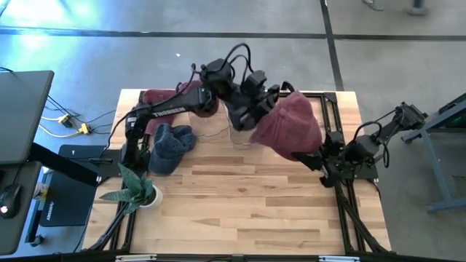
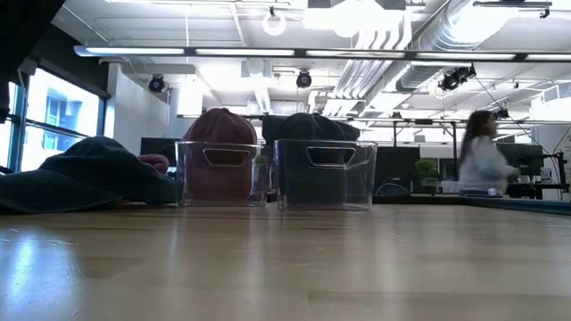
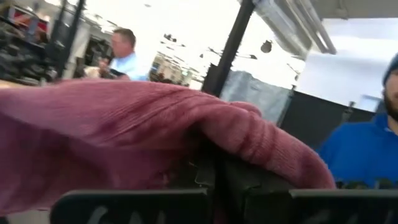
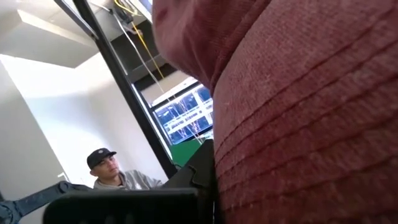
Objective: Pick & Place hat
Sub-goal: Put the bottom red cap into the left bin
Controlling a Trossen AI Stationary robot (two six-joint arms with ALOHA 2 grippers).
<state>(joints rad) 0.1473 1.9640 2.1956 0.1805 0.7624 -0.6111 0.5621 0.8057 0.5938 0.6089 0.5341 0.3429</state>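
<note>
A maroon baseball cap hangs stretched above the far right of the wooden table (image 1: pixel 240 204), to the right of two clear plastic bins (image 2: pixel 326 174). The left gripper (image 1: pixel 255 116) reaches in from the far left, clenched on one edge of the hat; the right gripper (image 1: pixel 309 153) grasps its opposite edge. A blue baseball cap (image 1: pixel 169 145) lies slumped at the left, with another maroon one (image 1: pixel 156 97) behind it.

The left gripper (image 1: pixel 256 109) is just starting to open, raised over the table's far middle on an outstretched arm; the right gripper (image 1: pixel 297 151) is being kept pinched, reaching inward from the right edge.
</note>
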